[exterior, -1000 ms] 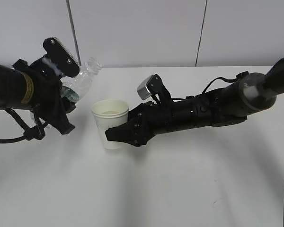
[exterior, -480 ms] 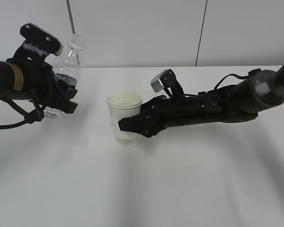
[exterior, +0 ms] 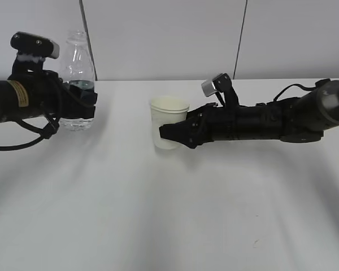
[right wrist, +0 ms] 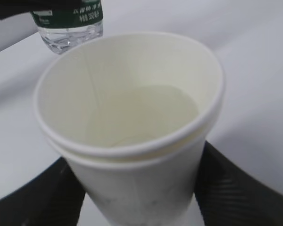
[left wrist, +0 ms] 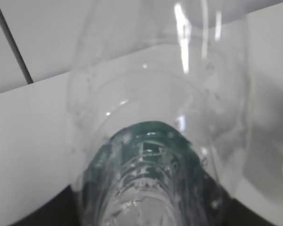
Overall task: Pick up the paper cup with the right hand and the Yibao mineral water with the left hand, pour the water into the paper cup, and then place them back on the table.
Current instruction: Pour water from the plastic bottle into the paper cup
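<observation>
the left hand (exterior: 82, 104) clamps the upright yibao mineral water (exterior: 77, 62) at the table's (exterior: 175, 214) left, while the right hand (exterior: 170, 131) pinches the paper cup (exterior: 169, 121) near the middle, well apart from the bottle.

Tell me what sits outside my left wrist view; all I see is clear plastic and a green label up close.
Observer: The exterior view shows the left hand holding the Yibao mineral water upright, neck up and uncapped.
Operator: Report where the cup is.
Observer: The paper cup stands well to the right of the bottle, clasped from its right side by the right hand.
Operator: Say whether anything is in it.
Observer: The right wrist view looks into the cup; a pool of water covers its bottom, well below the rim.
Operator: Confirm whether the bottle is down.
Observer: Its base looks near the table, but I cannot tell whether it touches.
</observation>
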`<state>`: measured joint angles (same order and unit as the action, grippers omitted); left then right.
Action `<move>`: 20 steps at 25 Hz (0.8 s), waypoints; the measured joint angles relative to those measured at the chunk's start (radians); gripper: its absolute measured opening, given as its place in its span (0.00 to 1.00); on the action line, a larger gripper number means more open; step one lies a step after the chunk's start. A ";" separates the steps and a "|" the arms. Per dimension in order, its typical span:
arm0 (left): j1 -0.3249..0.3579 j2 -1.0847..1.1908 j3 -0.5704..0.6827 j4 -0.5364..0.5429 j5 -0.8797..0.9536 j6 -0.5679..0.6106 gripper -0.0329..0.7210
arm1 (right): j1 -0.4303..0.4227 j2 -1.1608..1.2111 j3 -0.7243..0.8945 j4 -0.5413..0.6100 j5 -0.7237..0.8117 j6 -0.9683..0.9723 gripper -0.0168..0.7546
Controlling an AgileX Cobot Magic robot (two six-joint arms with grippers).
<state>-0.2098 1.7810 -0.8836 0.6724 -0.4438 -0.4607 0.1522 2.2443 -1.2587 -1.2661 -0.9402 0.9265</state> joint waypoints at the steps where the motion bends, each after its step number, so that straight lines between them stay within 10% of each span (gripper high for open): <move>1: 0.011 0.020 0.000 -0.003 -0.032 0.000 0.44 | -0.008 0.000 0.000 0.010 0.000 -0.008 0.70; 20: 0.117 0.275 -0.008 -0.138 -0.424 0.135 0.44 | -0.060 0.000 0.000 0.468 0.115 -0.351 0.70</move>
<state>-0.0924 2.0559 -0.8918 0.5344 -0.8682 -0.3255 0.0919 2.2443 -1.2587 -0.7985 -0.8248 0.5753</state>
